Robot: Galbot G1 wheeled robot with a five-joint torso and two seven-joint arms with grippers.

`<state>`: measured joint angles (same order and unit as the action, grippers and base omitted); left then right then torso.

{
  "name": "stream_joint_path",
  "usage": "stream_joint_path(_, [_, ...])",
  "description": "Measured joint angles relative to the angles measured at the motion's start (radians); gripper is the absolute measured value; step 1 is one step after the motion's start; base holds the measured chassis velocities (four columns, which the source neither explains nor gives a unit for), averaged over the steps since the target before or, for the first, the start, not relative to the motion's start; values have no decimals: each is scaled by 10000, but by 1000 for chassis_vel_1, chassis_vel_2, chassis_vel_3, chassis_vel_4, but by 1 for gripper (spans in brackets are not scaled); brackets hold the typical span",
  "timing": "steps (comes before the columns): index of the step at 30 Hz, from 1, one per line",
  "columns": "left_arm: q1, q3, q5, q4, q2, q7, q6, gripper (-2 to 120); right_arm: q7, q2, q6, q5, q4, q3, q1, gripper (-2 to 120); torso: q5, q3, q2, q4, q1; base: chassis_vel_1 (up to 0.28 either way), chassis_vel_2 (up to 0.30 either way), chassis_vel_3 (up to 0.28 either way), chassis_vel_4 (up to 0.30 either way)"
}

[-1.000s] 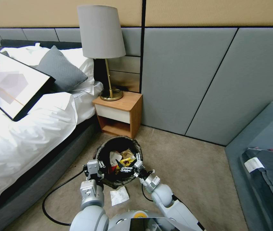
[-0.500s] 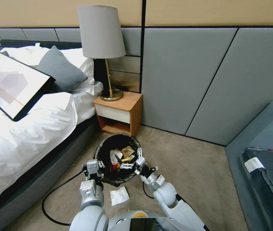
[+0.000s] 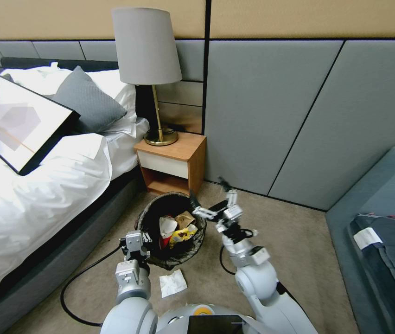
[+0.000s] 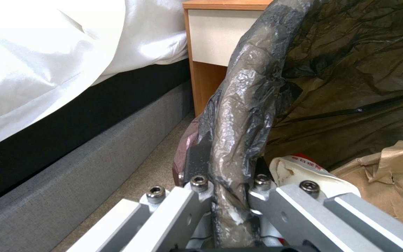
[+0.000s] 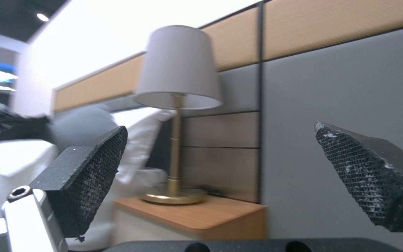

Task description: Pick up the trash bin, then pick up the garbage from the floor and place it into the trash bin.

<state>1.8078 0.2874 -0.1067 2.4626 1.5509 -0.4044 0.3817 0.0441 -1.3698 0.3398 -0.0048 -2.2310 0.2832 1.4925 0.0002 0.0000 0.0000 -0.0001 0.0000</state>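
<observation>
left tool (image 4: 229,196) grips the trash bin (image 3: 153,215) holding wrappers (image 3: 179,234); right tool (image 3: 210,199) gapes empty.

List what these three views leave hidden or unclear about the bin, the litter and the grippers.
- Trash bin: dark wall covered by its black liner, head view.
- Litter deep in the bin: buried under top wrappers.
- Left gripper fingers: tips hidden by the liner, left wrist view.
- White tissue on the carpet: too small to read.
- Right gripper: open, empty.
</observation>
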Motion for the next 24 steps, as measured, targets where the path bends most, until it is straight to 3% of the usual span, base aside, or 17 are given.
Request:
stream_joint_path(8, [0,0,0,-4,0,1,3,0,689,-354,287,52,389,690,818,100,-2,1,0,0,0,0,0,0,0])
stream_joint_path(24, [0,0,1,-6,0,2,4,0,524,-384,398,135,672,715,627,100,-2,0,0,0,0,3,2,2,3])
